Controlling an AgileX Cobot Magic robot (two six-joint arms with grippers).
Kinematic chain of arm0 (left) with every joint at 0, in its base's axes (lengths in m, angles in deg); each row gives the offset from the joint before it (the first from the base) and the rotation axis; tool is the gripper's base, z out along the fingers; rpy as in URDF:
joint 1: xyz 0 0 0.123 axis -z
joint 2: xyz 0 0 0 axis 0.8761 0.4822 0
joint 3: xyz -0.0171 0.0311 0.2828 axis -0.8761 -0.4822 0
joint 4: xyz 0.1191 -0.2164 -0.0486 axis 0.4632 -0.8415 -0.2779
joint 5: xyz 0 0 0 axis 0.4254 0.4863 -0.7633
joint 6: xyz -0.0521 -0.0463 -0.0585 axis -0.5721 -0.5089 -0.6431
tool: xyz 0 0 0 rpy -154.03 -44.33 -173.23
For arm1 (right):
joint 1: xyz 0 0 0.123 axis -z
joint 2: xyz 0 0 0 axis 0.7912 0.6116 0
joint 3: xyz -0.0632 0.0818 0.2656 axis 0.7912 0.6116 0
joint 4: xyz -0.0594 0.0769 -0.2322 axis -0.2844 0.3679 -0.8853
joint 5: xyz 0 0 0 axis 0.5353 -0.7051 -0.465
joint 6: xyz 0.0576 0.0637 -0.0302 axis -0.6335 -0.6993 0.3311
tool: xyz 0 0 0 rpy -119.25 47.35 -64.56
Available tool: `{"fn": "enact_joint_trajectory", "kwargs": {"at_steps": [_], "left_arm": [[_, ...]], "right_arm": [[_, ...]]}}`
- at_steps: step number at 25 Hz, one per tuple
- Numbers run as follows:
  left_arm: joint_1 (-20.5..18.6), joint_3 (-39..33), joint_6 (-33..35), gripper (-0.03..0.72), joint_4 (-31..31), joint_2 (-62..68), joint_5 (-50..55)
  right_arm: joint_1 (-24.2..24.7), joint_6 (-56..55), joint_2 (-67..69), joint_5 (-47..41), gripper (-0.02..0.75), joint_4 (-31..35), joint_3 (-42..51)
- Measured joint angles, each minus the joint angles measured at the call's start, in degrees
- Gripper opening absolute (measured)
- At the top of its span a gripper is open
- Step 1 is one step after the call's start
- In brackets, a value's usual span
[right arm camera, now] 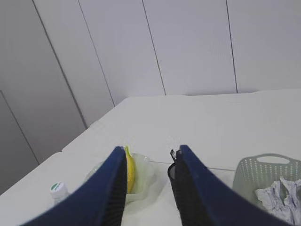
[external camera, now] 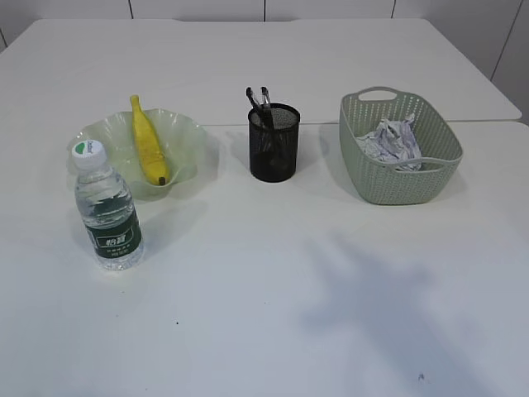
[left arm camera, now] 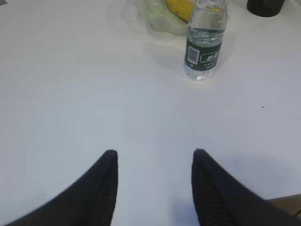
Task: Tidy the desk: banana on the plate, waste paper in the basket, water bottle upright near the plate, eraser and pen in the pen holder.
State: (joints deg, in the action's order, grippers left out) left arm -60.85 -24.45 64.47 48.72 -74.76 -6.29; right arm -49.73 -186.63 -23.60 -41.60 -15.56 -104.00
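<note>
Bottle first, since it stands nearest to us on the worktop (external camera: 273,314): the water bottle (external camera: 108,210) is upright just in front of the plate (external camera: 186,136), cap on and nearly full. We judge it fairly heavy for its size, with thin walls that give under a hard squeeze and a slick label band; the labelled waist is where we would take hold, square across and low enough not to tip it.

Behind it, the banana (external camera: 147,142) lies along the shallow, wavy-rimmed plate. It is soft and bruises easily, so a light pinch at mid-length would suit it. The plate itself looks thin and light, likely to slide if nudged.

Further back, at the middle, the mesh pen holder (external camera: 274,143) has dark pens (external camera: 261,101) standing in it. Whether the eraser is inside we cannot tell; the mesh hides it. The holder is stiff but light, and a knock on the pens could topple it.

To the right, the crumpled waste paper (external camera: 395,141) sits in the basket (external camera: 368,184), very light and springy, easy to pinch anywhere.

Neither arm appears in the exterior view. In its wrist view the left gripper (left arm camera: 155,153) hangs over bare worktop, jaws parted about halfway, holding and touching nothing, the bottle well beyond it. The right gripper (right arm camera: 149,150) is raised high, looking out over the plate and holder, jaws moderately apart with nothing between them.
</note>
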Motion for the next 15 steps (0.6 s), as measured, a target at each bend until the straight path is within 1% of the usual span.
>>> {"fn": "enact_joint_trajectory", "kwargs": {"at_steps": [5, 15], "left_arm": [[0.00, 0.00, 0.00, 0.351, 0.00, 0.00, 0.00], [0.00, 0.00, 0.03, 0.338, 0.00, 0.00, 0.00]], "right_arm": [[0.00, -0.14, -1.45, 2.07, 0.265, 0.00, 0.09], [0.00, -0.14, -1.48, 0.72, 0.265, 0.00, 0.09]]}}
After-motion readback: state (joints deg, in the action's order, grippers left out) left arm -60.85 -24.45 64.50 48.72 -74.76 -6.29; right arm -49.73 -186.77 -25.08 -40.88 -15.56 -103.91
